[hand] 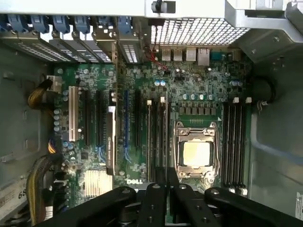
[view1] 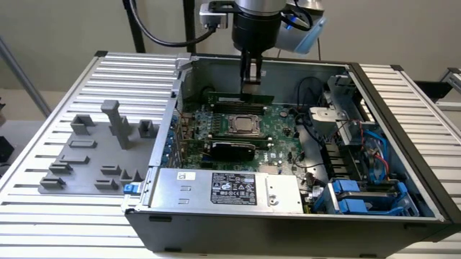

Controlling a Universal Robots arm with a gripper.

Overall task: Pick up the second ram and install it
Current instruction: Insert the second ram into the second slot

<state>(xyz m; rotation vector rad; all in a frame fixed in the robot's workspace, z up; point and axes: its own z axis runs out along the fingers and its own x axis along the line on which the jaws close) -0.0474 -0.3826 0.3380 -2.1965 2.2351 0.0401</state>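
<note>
The second ram (view1: 229,99) hangs upright in the air above the motherboard inside the open computer case (view1: 288,232), just beside the CPU socket (view1: 245,125), on the side of the socket facing the power supply (view1: 226,189). It runs parallel to that edge of the socket, and a pale label shows on its green face. The pincer (view1: 251,81) comes straight down from above and is closed on the upper edge of the stick near its middle, gripping it. The stick's lower edge is not seated in a slot. In the wrist view the black fingers (hand: 154,203) of the pincer (hand: 168,182) meet over the row of long black slots (hand: 156,142) that lies just beside the CPU socket (hand: 196,153). A second group of black slots (hand: 235,142) lies on the socket's opposite side. The socket's metal frame is shut over a pale square chip. On the power-supply side of the socket a black card (view1: 230,148) lies across the green motherboard (view1: 277,121). Past the socket, toward the exterior view's right, cables lead to blue drive brackets (view1: 360,197) in the case corner. Well apart from the socket, outside the case wall on the exterior view's left, a grey tray (view1: 79,186) with upright grey blocks (view1: 115,121) sits on the slatted metal worktop (view1: 58,97).
</note>
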